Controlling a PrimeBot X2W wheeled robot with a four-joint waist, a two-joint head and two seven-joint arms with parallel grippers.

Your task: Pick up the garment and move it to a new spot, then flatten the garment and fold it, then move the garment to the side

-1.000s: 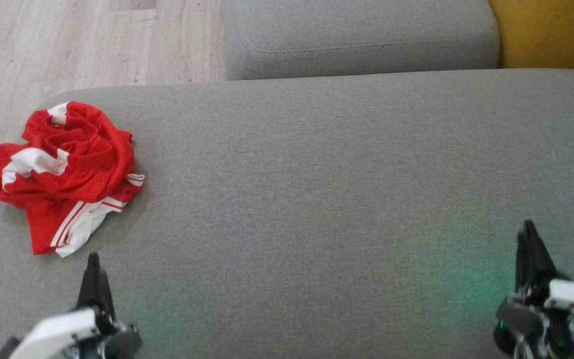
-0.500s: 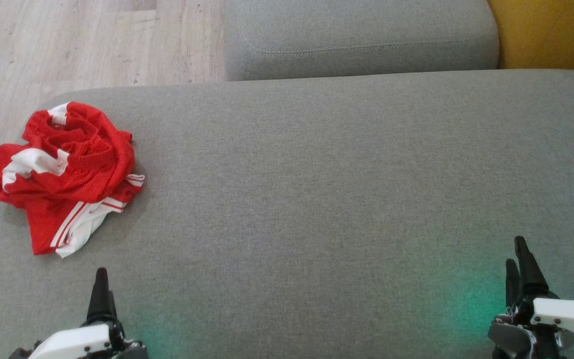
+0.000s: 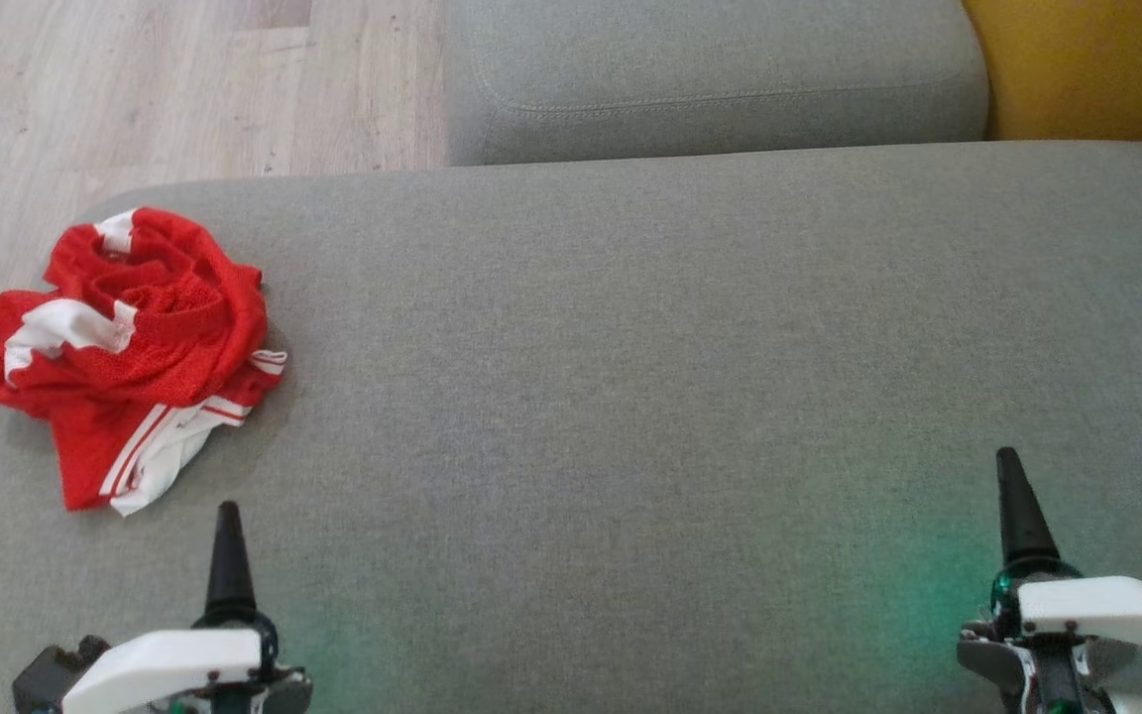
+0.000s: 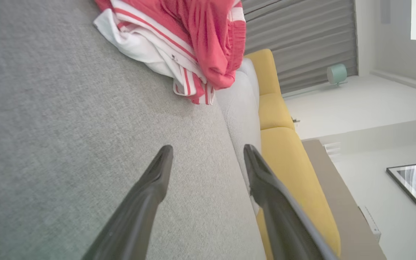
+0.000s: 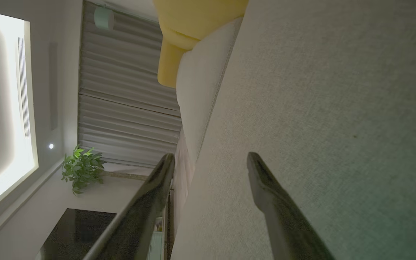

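We see red-and-white garment (image 3: 125, 347) crumpled at left end of grey cushion (image 3: 630, 377). Our left gripper (image 4: 208, 148), right gripper (image 5: 211, 157): fingers spread wide, grasping nothing, clear of garment.

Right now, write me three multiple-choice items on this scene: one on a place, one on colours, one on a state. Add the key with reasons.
1. Where on the grey cushion does the garment lie?
A) its left end
B) its middle
C) its right end

2. What colours is the garment?
A) blue and white
B) red and white
C) all black

3. How do the left gripper's fingers stand?
A) shut on the garment
B) shut, empty
C) open, empty

Key:
1 A, the head view shows it by the cushion's left edge.
2 B, it is red cloth with white stripes.
3 C, the left wrist view shows a clear gap between them.
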